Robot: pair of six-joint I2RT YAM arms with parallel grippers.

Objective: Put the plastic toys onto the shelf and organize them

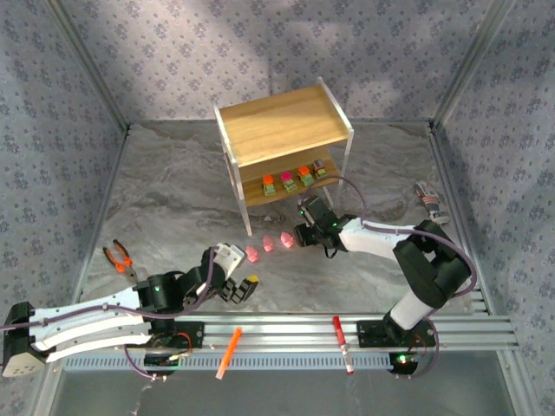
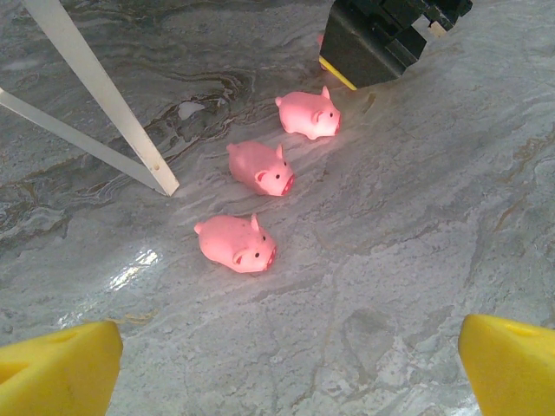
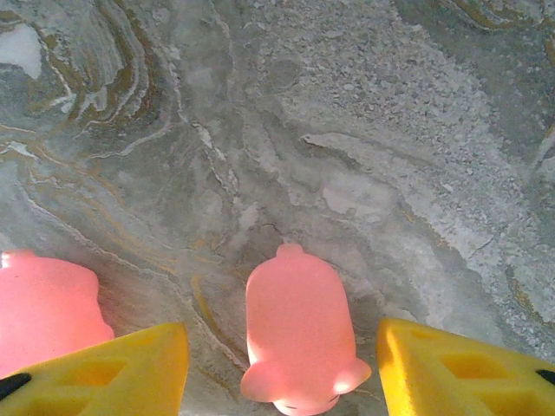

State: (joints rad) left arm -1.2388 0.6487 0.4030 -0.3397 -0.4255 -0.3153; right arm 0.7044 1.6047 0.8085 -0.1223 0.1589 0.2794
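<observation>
The right hand (image 3: 282,351) straddles a small pink plastic pig (image 3: 297,312) on the grey marbled table (image 3: 364,130), jaws apart, not touching it; the left hand (image 2: 286,368) is spread wide, three more pigs (image 2: 260,167) before it

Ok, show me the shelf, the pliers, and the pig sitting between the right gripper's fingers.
shelf (image 1: 282,130), top external view, on its upper wooden board.
pliers (image 1: 120,257), top external view, on the orange handles.
pig (image 3: 297,329), right wrist view, on its back.
</observation>
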